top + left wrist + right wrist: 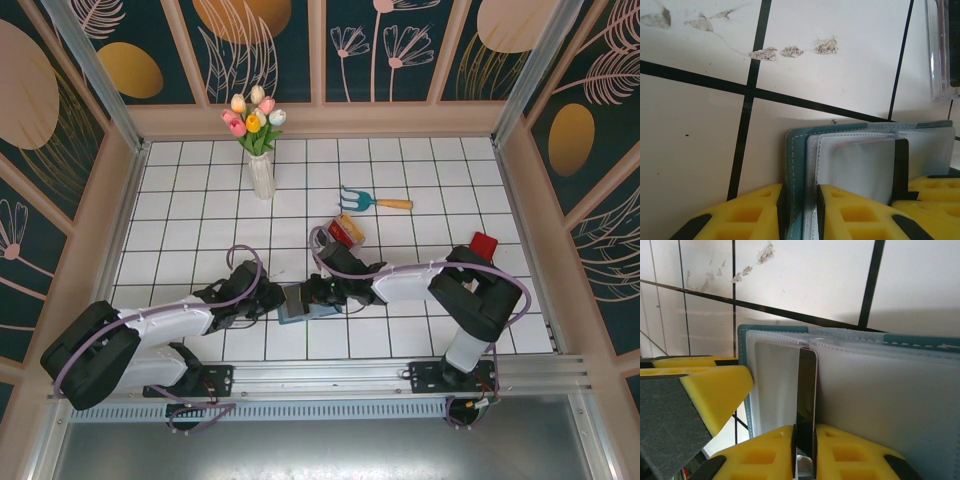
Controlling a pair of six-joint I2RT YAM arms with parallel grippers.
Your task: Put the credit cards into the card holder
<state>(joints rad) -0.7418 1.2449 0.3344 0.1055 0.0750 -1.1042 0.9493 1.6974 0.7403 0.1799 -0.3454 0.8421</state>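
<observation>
Both arms meeting low at the near-centre tiles, left gripper [800,200] part open around the teal edge of the card holder [796,150], right gripper [805,440] jaws narrow around a dark card [807,385], card partway inside a clear pocket, holder sitting between the two grippers.

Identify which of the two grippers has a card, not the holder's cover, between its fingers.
The right gripper: a dark card lies flat with its end between its fingers. The left gripper is part open around the teal edge of the card holder instead.
</observation>
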